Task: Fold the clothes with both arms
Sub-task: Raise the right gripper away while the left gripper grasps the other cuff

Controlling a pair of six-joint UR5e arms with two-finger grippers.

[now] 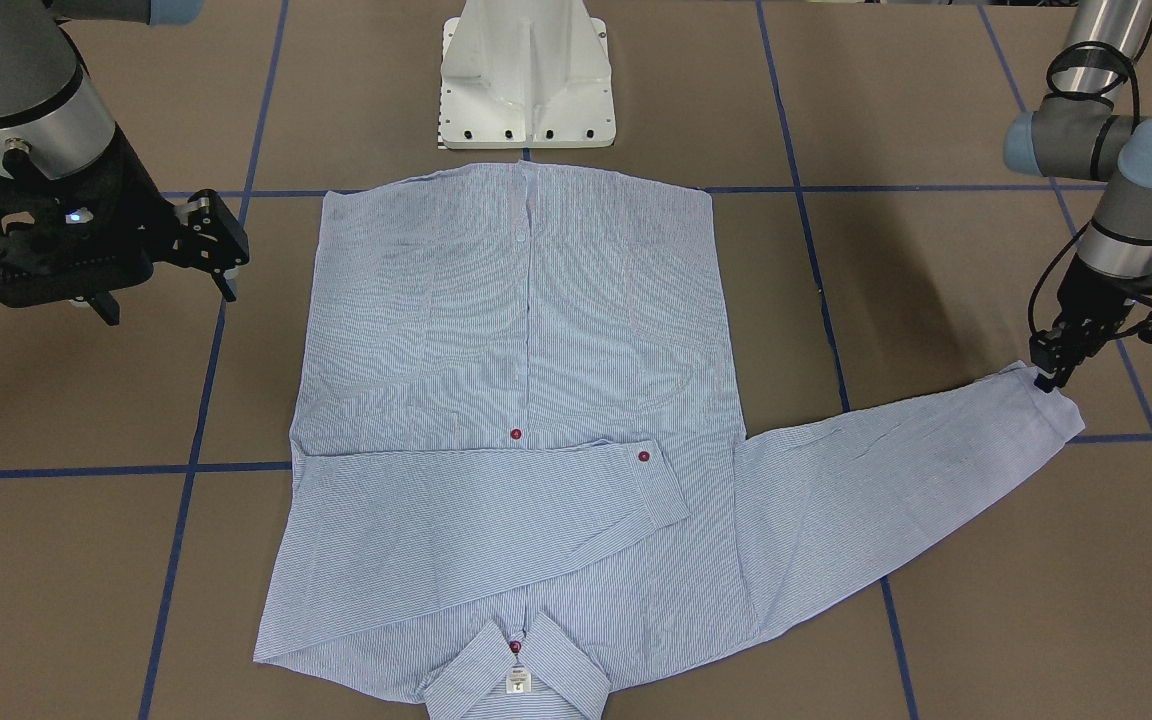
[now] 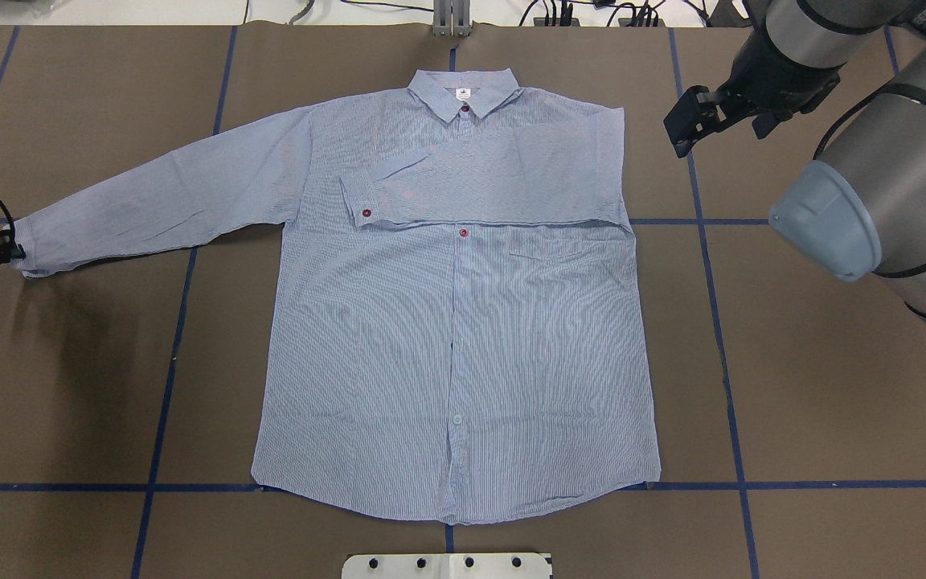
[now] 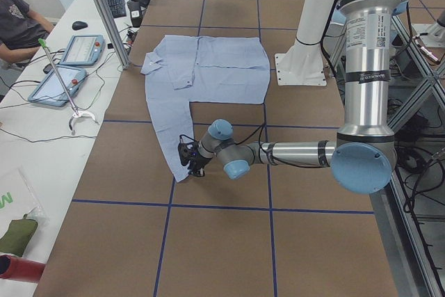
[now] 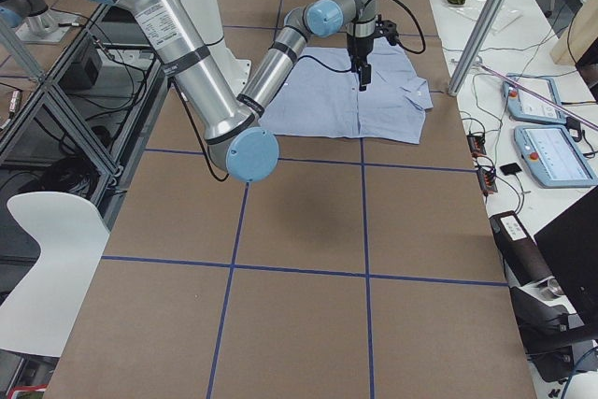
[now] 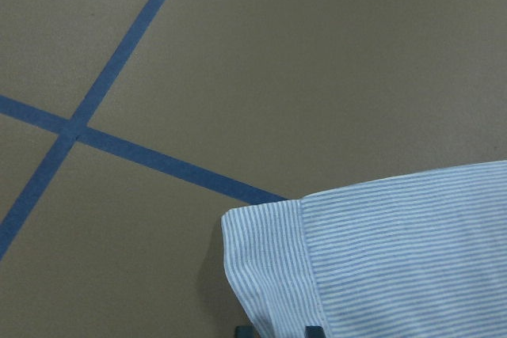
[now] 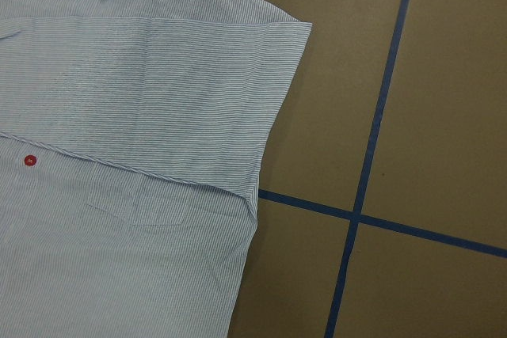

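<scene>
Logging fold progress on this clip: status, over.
Right gripper open, hovering off the shirt. Left gripper at the outstretched sleeve's cuff, grip unclear. Shirt flat, other sleeve folded across chest. No obstruction seen.

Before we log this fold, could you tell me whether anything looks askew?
Only an asymmetry: one sleeve is folded across the chest of the shirt, the other sleeve stretched out sideways with the left gripper at its cuff. Nothing looks damaged.

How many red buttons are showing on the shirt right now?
3 on the light blue striped button-up shirt: collar button, cuff button on the sleeve folded across the chest, placket button just below that sleeve. Others may be hidden under the folded sleeve.
</scene>
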